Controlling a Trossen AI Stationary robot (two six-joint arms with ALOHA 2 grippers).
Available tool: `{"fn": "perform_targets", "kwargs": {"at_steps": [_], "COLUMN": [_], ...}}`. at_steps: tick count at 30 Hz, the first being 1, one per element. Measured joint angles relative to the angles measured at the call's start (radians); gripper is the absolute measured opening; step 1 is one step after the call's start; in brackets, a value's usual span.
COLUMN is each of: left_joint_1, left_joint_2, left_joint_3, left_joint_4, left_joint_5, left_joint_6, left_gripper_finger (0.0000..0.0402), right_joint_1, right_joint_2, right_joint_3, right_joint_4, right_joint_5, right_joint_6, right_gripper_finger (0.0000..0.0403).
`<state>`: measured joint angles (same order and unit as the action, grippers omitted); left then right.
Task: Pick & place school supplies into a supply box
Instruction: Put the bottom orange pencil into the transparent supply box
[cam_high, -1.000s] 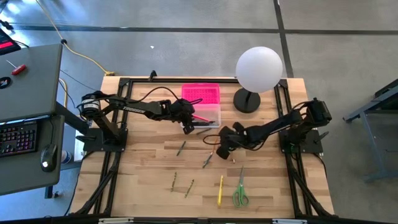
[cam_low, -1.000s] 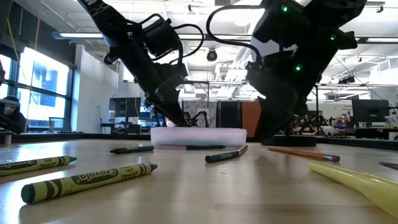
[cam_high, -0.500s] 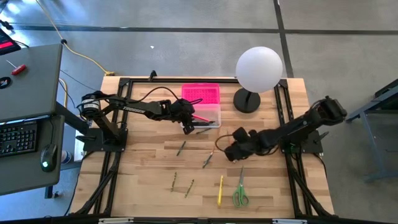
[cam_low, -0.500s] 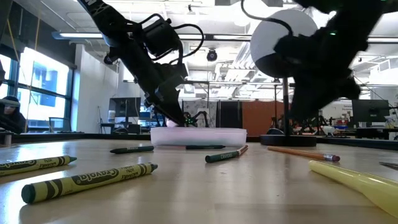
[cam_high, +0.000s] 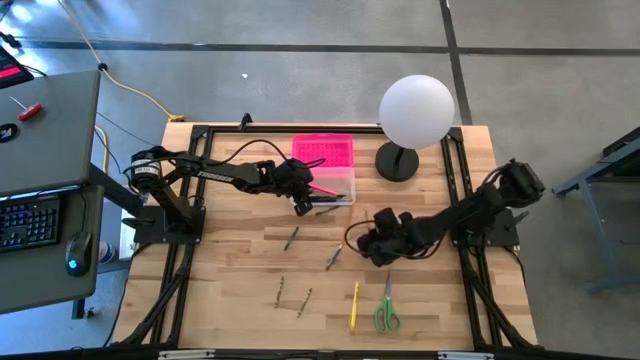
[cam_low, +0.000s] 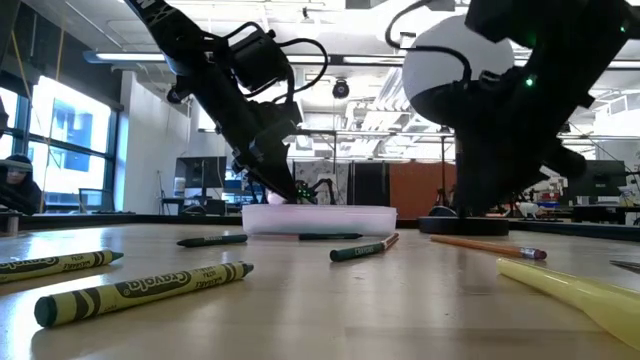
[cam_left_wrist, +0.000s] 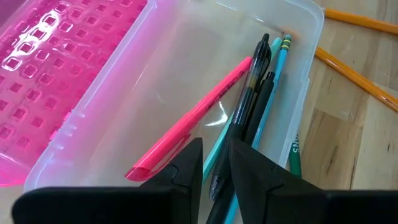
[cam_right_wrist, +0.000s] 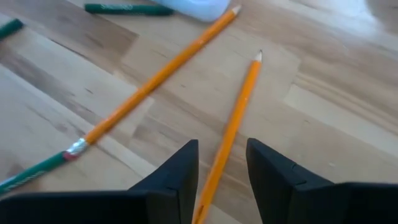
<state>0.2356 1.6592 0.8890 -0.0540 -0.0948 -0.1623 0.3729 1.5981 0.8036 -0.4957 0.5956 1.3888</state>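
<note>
The clear supply box (cam_high: 336, 188) lies with its pink lid (cam_high: 322, 152) folded open on the far side. Inside it are a pink pen (cam_left_wrist: 186, 127), dark pens (cam_left_wrist: 252, 93) and a teal pencil (cam_left_wrist: 273, 68). My left gripper (cam_left_wrist: 216, 171) hangs over the box's near end, open a little, with the dark pens running under the gap. My right gripper (cam_right_wrist: 221, 168) is open low over the table centre (cam_high: 368, 243), with its fingers on either side of an orange pencil (cam_right_wrist: 235, 121) that lies flat. A second pencil (cam_right_wrist: 158, 78) lies beside it.
Green crayons (cam_low: 140, 290) lie near the front edge, with more (cam_high: 291, 238) mid-table. A yellow marker (cam_high: 354, 306) and the green-handled scissors (cam_high: 386, 312) lie near the front. The white globe lamp (cam_high: 415, 110) stands at the far right, beside the box.
My right arm has swung toward the table's right. Its gripper has shifted a little toward the right and the near edge and stays low over the pencils. My left gripper has kept still over the box.
</note>
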Motion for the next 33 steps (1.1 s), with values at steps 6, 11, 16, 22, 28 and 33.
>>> {"fn": "perform_targets", "kwargs": {"at_steps": [6, 11, 16, 22, 28, 33], "left_joint_1": [0.0, 0.0, 0.0, 0.0, 0.0, 0.0], "left_joint_2": [0.0, 0.0, 0.0, 0.0, 0.0, 0.0], "left_joint_3": [0.0, 0.0, 0.0, 0.0, 0.0, 0.0], "left_joint_4": [0.0, 0.0, 0.0, 0.0, 0.0, 0.0], "left_joint_5": [0.0, 0.0, 0.0, 0.0, -0.001, -0.001], "left_joint_6": [0.0, 0.0, 0.0, 0.0, 0.0, 0.0], "left_gripper_finger": [0.0113, 0.0113, 0.0113, 0.0113, 0.0113, 0.0113], "right_joint_1": [-0.011, -0.044, -0.075, -0.078, -0.062, -0.042], "right_joint_2": [0.057, 0.105, 0.173, 0.281, 0.448, 0.494], "right_joint_3": [0.0, 0.0, 0.003, 0.003, 0.005, 0.001], "right_joint_4": [0.056, 0.109, 0.135, 0.246, 0.422, 0.487], "right_joint_5": [0.021, 0.051, 0.058, 0.189, 0.363, 0.448], "right_joint_6": [0.01, 0.003, 0.024, 0.024, 0.005, -0.049], "right_gripper_finger": [0.0118, 0.0118, 0.0118, 0.0117, 0.0105, 0.0093]}}
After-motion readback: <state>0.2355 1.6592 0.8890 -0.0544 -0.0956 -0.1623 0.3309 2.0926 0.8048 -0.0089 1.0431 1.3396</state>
